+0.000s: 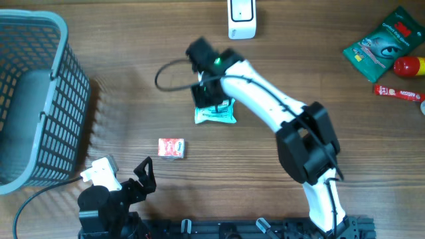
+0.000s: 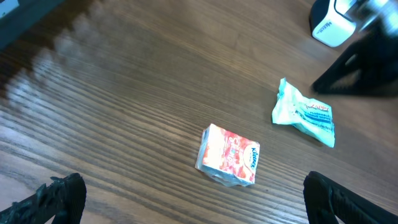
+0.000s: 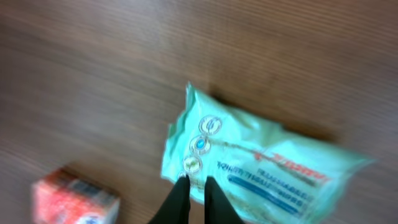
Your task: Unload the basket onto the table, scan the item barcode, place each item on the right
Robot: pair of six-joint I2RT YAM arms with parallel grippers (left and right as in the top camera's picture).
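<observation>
A teal packet [image 1: 216, 114] lies flat on the wooden table near its middle. My right gripper [image 1: 206, 97] stands over its upper left corner. In the right wrist view the gripper [image 3: 198, 183] has its fingers only a sliver apart, with the packet [image 3: 261, 162] on the table below the empty tips. A small red and white box [image 1: 171, 147] lies to the front left of the packet. My left gripper [image 1: 123, 175] rests near the front edge, wide open and empty [image 2: 196, 200], with the box [image 2: 229, 155] and the packet [image 2: 305, 115] ahead of it. A white scanner [image 1: 240, 18] stands at the back.
A grey mesh basket [image 1: 66, 40] fills the left side. At the far right lie a green pouch [image 1: 382, 43], a red and yellow item [image 1: 408, 65] and a red bar [image 1: 398, 93]. A black cable [image 1: 166, 73] loops beside the right wrist.
</observation>
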